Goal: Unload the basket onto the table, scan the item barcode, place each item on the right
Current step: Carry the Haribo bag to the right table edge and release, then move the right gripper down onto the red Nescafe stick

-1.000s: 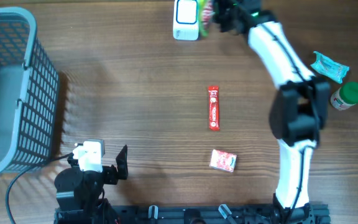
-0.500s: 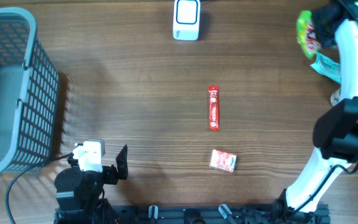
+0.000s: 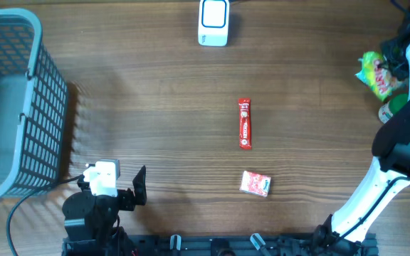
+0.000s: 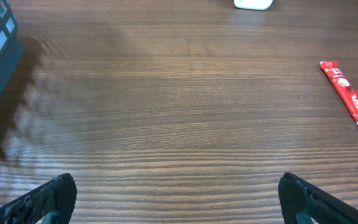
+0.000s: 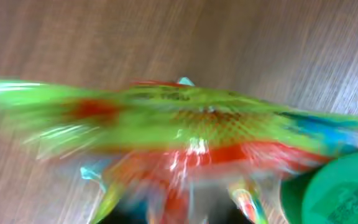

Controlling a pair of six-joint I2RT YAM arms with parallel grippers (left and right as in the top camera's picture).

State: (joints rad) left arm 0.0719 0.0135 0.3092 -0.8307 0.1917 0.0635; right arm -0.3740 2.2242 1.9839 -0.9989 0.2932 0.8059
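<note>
A green-and-red snack bag (image 3: 376, 73) is at the table's far right edge, right at my right gripper (image 3: 391, 62). In the right wrist view the bag (image 5: 185, 124) is a blur that fills the frame and hides the fingers, so their grip does not show. The white barcode scanner (image 3: 213, 22) stands at the top centre, far from the bag. My left gripper (image 4: 178, 200) rests open near the front left, with bare table between its fingertips (image 4: 55, 196).
A red stick packet (image 3: 245, 123) lies mid-table, with a small red-and-white packet (image 3: 255, 183) nearer the front. A green-capped bottle (image 3: 392, 108) stands just under the bag. A grey basket (image 3: 48, 121) fills the left side.
The right arm has swung from beside the scanner to the right edge, taking the snack bag with it. The left arm has not moved.
</note>
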